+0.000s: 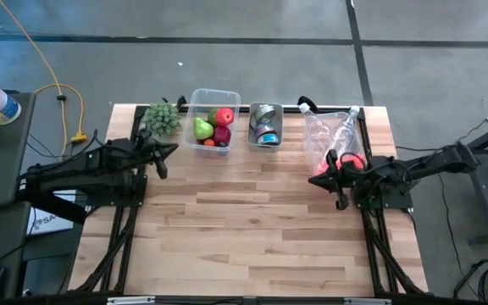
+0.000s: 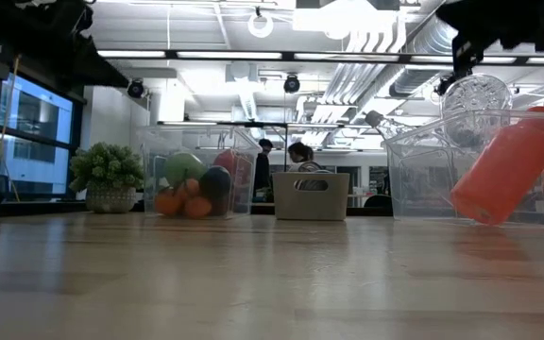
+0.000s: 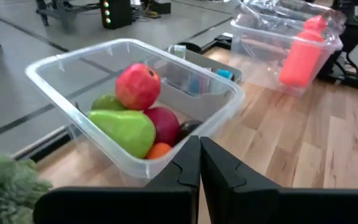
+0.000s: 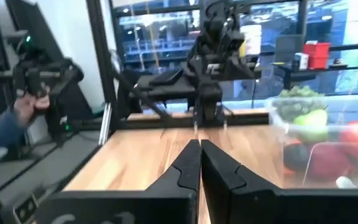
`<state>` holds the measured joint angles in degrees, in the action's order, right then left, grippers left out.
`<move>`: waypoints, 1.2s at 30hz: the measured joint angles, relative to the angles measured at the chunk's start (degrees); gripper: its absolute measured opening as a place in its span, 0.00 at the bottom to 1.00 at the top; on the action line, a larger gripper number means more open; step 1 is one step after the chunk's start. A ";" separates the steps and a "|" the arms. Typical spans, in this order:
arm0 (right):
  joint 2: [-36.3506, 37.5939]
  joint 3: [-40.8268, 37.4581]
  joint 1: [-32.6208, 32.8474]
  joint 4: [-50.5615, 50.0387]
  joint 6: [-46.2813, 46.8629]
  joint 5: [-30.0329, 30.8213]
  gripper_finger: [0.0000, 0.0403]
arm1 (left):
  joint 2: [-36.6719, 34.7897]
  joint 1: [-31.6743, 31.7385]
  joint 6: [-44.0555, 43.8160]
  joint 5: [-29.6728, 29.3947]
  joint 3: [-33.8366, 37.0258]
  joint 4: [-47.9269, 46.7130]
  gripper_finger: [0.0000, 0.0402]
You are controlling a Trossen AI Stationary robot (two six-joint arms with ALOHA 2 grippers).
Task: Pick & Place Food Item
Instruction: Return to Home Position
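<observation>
The pale wooden counter (image 1: 252, 229) is mostly bare, with its things lined up along the far edge. The left arm (image 1: 83, 174) is held high over the counter's left edge and the right arm (image 1: 422, 165) over the right edge, each pointing inward across the wood.

The left claw (image 3: 200, 142) is clenched on nothing, its two dark fingers pressed flat together, and it sits just short of the left transparent bin (image 3: 48, 74), apart from it. The right claw (image 4: 200, 144) is likewise clenched and holds nothing; it hangs beside the right transparent bin (image 1: 324, 127), facing the left arm across the counter.

The right transparent bin holds a red bottle (image 3: 301, 53) leaning at a tilt and a clear bottle (image 1: 346, 127). Between the two clear bins stands a smaller grey bin (image 1: 266, 110) with cans inside. A potted plant (image 1: 161, 119) stands just beside the left bin, at the back left corner.

All the fruit lies inside the left transparent bin. The green pear (image 3: 124, 129) lies on its side along the near wall. The red apple (image 3: 138, 86) sits on top of the pile, touching the pear. A dark red fruit (image 3: 165, 121) lies beside the pear, the black plum (image 3: 188, 129) is tucked against the bin's wall next to it, and an orange (image 3: 160, 150) peeks out at the bottom.

Beyond the counter, in the right wrist view, a person's hand (image 4: 27, 107) grips a dark handle.
</observation>
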<state>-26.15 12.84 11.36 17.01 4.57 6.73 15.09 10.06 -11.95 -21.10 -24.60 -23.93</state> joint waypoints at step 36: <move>-0.44 -12.39 -1.62 12.65 7.59 -3.07 0.00 | -9.21 -17.17 -2.69 6.84 13.31 3.38 0.00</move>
<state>-26.59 0.45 9.74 29.66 12.17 3.66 5.88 -7.11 -14.64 -14.26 -11.29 -20.55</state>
